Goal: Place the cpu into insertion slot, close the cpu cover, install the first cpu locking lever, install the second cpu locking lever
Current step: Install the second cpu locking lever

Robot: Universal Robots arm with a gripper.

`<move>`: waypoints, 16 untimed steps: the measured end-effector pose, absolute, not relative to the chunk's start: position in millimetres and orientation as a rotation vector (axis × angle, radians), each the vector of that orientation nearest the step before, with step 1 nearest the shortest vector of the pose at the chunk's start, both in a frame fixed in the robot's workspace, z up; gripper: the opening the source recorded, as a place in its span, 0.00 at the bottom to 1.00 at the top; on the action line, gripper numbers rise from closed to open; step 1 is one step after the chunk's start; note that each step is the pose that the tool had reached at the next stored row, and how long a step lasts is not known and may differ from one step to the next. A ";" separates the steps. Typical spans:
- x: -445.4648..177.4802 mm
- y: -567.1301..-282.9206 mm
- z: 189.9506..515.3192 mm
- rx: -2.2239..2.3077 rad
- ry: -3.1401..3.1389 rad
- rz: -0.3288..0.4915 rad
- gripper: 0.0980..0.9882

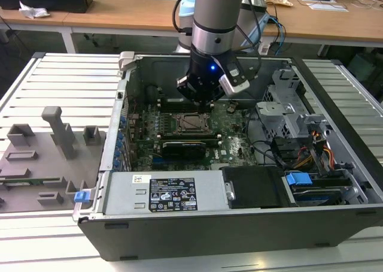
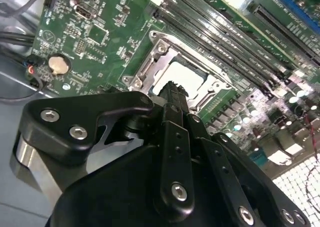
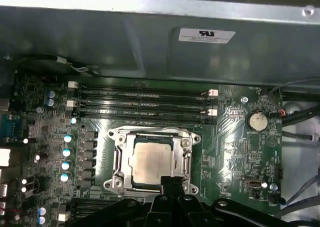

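Black claw (image 2: 172, 87) fills the foreground in the second wrist view, its fingers pressed together into one narrow tip with nothing between them, and that tip hangs right at the edge of the socket. Look past it and the chip (image 3: 151, 161) is sitting flat in the slot (image 3: 119, 159) on the green board (image 3: 235, 152), silver top showing through the window of the metal cover (image 3: 186, 162), which lies down over it. So placing looks done, and the cover looks closed, as far as I can judge. The levers are harder: I can't make out for sure whether either thin bar along the frame is hooked home, so I'd call that part open. From the exterior view, the arm (image 1: 215, 20) reaches straight down into the computer case (image 1: 239, 224), wrist poised over the socket, memory slots (image 3: 140, 102) just beyond it.
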State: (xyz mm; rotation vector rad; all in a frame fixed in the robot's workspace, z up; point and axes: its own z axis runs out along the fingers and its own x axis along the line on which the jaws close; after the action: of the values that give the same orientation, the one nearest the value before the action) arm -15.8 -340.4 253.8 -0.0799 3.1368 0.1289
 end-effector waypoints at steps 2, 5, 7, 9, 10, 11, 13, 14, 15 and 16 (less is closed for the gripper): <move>-15.8 -342.0 252.3 -0.080 3.137 0.129 0.01; -15.8 -349.0 247.9 -0.080 3.137 0.130 0.01; -15.8 -353.2 246.0 -0.080 3.137 0.130 0.01; -15.8 -357.9 244.5 -0.080 3.137 0.130 0.01; -15.8 -360.0 243.7 -0.080 3.137 0.130 0.01; -16.0 -364.2 241.7 -0.080 3.137 0.130 0.01; -17.5 -366.2 240.3 -0.080 3.137 0.130 0.01; -18.8 -367.1 239.9 -0.080 3.137 0.131 0.01; -21.7 -368.3 239.5 -0.080 3.137 0.131 0.01; -23.6 -369.0 239.3 -0.080 3.137 0.132 0.01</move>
State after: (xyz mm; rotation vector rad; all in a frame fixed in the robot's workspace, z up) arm -23.6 -369.0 239.3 -0.0799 3.1367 0.1321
